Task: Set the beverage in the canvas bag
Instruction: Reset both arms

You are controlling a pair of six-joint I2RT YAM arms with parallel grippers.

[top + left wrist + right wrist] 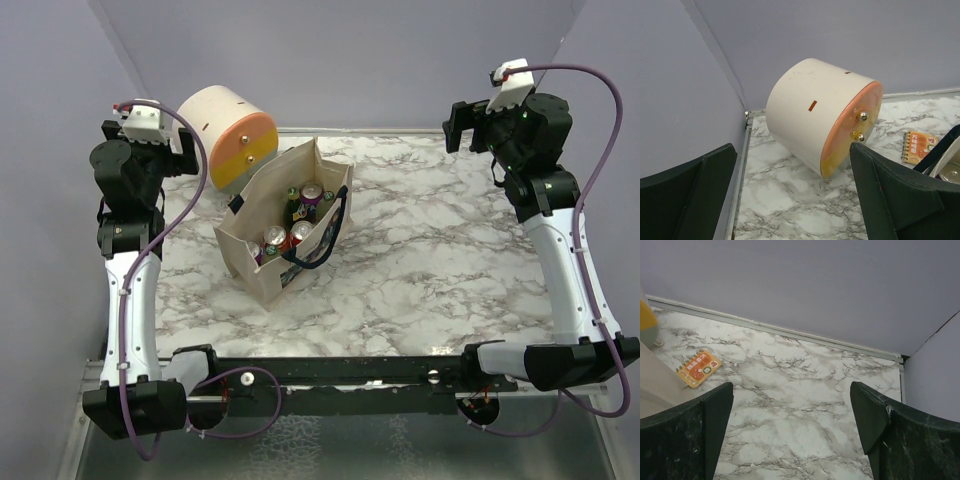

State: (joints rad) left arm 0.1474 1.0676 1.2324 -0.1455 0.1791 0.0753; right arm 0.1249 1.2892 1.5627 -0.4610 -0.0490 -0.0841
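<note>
The beige canvas bag (262,262) with navy handles stands open on the marble table, left of centre. Several beverage cans (312,193) and a bottle stand upright inside it. No beverage shows outside the bag. My left gripper (188,150) hangs open at the back left, raised above the table, its fingers empty and facing the drum; in the left wrist view the left gripper (792,147) has the bag's rim and a navy handle (946,152) at the right edge. My right gripper (452,128) is open and empty at the back right, and the right gripper (791,385) looks down on bare marble.
A cream drum (225,130) with an orange and yellow end lies on its side behind the bag, also as the drum (815,112) close before my left fingers. A small orange notebook (699,367) lies flat near the back wall. Lilac walls close the table's back and sides.
</note>
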